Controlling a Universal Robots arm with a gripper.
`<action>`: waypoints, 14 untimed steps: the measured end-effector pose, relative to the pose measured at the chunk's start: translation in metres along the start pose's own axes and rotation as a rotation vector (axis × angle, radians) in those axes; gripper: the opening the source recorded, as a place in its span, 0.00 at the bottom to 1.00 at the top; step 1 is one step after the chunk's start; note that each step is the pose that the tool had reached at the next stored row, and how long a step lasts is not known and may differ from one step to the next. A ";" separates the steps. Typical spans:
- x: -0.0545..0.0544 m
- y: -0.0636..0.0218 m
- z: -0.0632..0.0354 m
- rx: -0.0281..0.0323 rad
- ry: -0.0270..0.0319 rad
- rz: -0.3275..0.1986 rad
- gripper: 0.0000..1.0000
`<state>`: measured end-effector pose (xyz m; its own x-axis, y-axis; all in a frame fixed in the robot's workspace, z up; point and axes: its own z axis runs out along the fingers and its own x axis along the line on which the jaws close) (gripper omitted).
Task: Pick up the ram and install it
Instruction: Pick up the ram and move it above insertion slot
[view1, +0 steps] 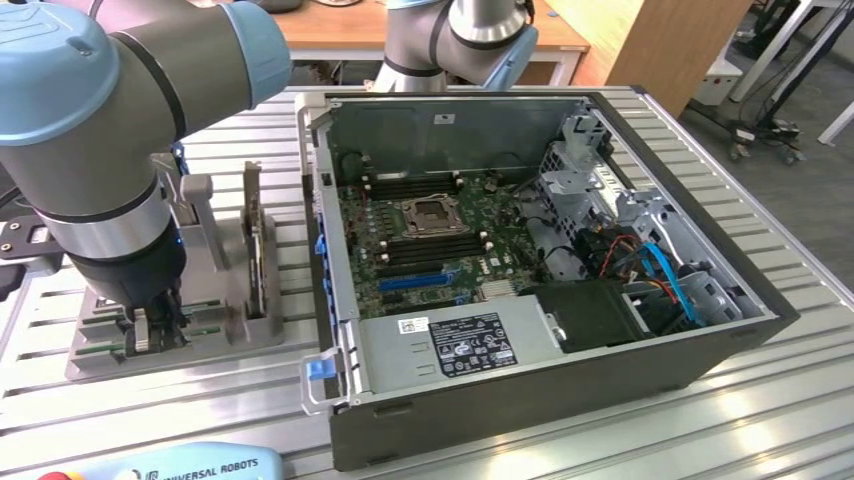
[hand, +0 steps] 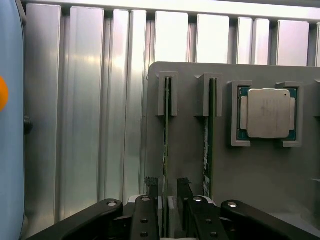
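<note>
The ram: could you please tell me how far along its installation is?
Done so far: the approach. The open end effector straddles the ram, standing on edge in its grey holder. Nothing is gripped or lifted yet, and the ram is not in the computer's motherboard.

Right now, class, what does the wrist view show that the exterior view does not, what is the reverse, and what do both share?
Wrist view: the ram on edge between the fingers of the open gripper, a second ram, a processor. Exterior view: the open computer case, its motherboard, the arm. Both: the gripper, the grey holder, the slatted table.
</note>
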<state>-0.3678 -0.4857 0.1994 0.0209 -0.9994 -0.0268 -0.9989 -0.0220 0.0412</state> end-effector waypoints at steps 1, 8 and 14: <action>0.000 0.0000 0.0000 0.0000 0.0000 0.000 0.30; 0.000 0.0000 0.0000 0.0000 0.0000 0.000 0.22; 0.000 0.0000 0.0000 0.0000 0.0000 0.000 0.22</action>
<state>-0.3678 -0.4857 0.1994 0.0209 -0.9994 -0.0268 -0.9989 -0.0220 0.0412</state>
